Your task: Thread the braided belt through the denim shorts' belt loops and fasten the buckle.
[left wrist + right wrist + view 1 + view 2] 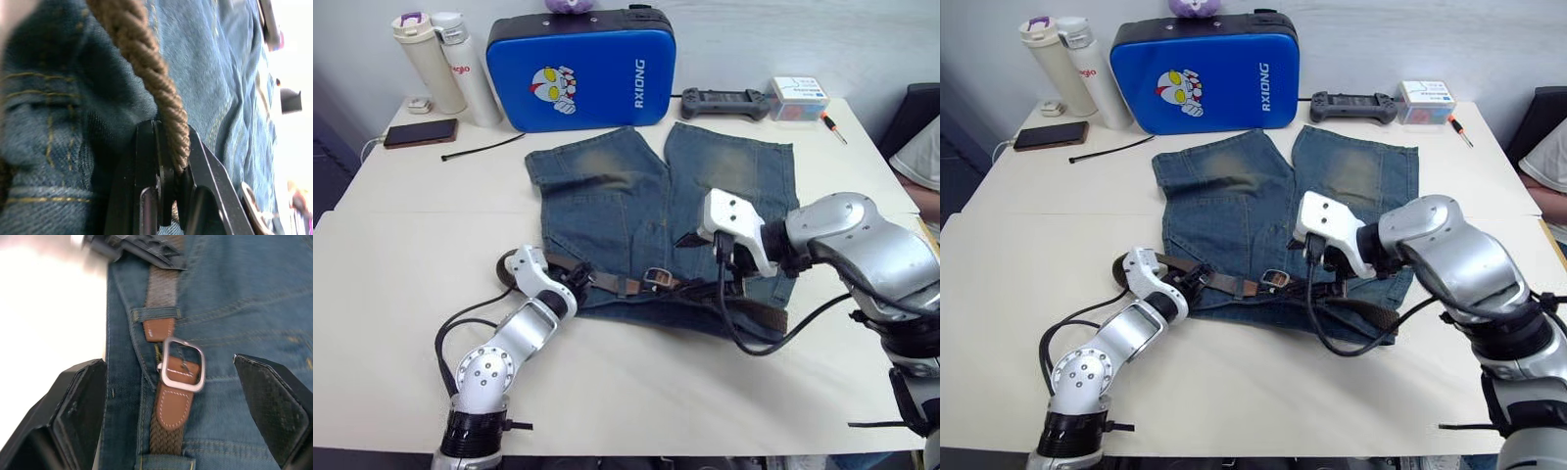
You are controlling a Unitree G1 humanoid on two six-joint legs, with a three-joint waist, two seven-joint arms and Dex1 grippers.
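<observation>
The blue denim shorts [656, 225] lie in the middle of the frame. The left gripper [168, 171] pinches the brown braided belt [151, 73]. The right gripper [171, 396] is spread wide over the silver metal buckle [181, 364].

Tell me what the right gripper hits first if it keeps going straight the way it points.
Most likely the buckle, centred between the open right gripper's fingers, lying on the denim shorts. Depth is unclear.

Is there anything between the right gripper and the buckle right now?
Nothing visible. The right gripper hangs open straight over the buckle, which lies bare on the denim shorts; the belt tip sits just beyond it.
</observation>
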